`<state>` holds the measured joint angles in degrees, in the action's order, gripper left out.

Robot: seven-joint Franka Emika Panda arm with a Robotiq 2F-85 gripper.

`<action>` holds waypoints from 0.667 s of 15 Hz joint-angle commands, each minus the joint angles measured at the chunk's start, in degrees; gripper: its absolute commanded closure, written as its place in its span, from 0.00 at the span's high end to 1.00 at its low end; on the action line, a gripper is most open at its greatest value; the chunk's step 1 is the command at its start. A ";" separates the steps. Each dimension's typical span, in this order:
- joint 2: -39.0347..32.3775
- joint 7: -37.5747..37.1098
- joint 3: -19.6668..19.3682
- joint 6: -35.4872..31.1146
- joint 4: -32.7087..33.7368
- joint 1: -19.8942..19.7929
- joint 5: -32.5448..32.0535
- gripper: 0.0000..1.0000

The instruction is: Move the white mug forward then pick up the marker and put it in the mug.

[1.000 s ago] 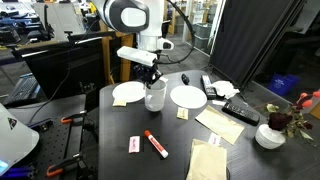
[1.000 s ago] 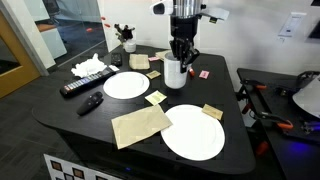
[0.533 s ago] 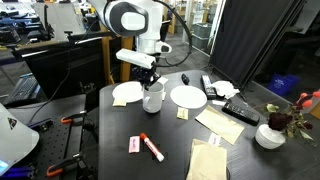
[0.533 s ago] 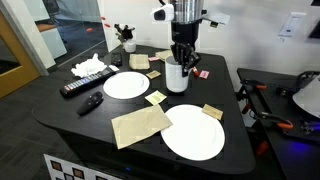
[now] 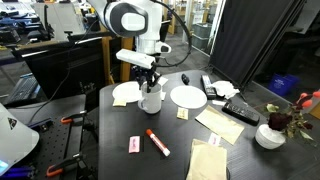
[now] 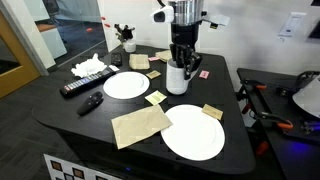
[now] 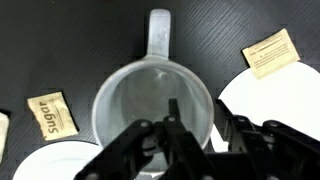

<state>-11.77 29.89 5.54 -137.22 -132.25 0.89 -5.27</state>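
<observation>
— Item one, the white mug point(image 5: 151, 98)?
— Upright on the black table point(image 5: 105, 150). My gripper point(image 7: 207, 118) straddles its rim, one finger inside, one outside. It is opening, no longer clamped on the wall. The forward move is, I judge, in hand or near its end.
— Item two, the marker point(image 5: 157, 143)?
— Flat on the table, well apart from the mug, untouched. Pick-up and drop-in are both outstanding.

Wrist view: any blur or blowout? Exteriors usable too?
Wrist view: mug in focus, plates nearly blown out; jaws along the bottom are dark, soft silhouettes; sugar packet print legible. Both exterior views: coarse, plates glare white on the dark table; marker just a small red streak in the first, hidden in the second.
</observation>
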 commanded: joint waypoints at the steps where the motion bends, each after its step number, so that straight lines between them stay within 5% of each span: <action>1: 2.51 -1.82 0.14 -0.75 -1.19 0.41 -0.49 0.72; 5: 5.36 -3.18 -0.14 -0.65 -2.08 0.78 -0.96 0.99; 10: 9.31 -4.69 -0.62 0.15 -2.78 0.83 -1.44 1.00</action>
<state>-6.63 27.50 5.46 -137.26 -132.78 1.33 -5.59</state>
